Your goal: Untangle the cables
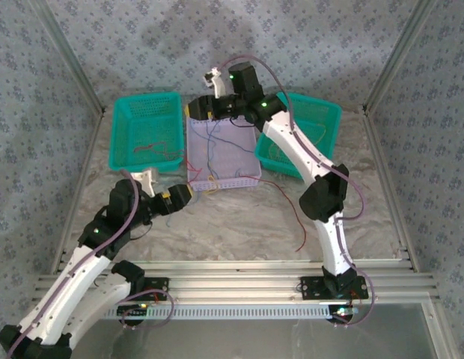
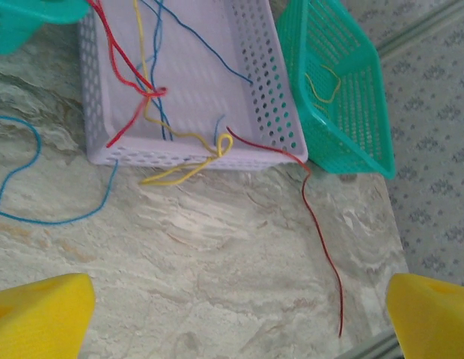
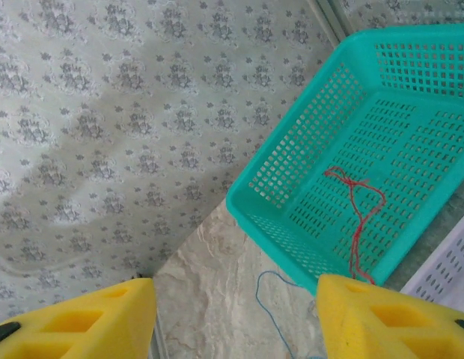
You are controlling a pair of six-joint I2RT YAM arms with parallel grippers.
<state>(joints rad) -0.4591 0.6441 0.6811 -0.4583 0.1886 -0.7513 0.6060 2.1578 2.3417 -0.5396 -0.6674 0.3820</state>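
The cables are thin red, blue and yellow wires. A tangle of them (image 2: 150, 93) lies in the white basket (image 2: 202, 158), with a yellow loop (image 2: 191, 166) spilling over its front rim. One red cable (image 2: 325, 247) trails from the basket across the table (image 1: 292, 217), and a blue one (image 2: 37, 218) curls at the left. My left gripper (image 2: 239, 321) (image 1: 188, 196) hovers over bare table before the basket, open and holding nothing. My right gripper (image 1: 196, 110) hangs above the basket's far left corner, open (image 3: 236, 321). A blue strand (image 3: 273, 307) lies below it.
The left teal basket (image 1: 146, 112) holds a red wire (image 3: 359, 202). The right teal basket (image 2: 344, 112) holds yellow wires (image 2: 322, 86). Patterned walls and metal frame rails enclose the table. The right arm reaches over the right teal basket.
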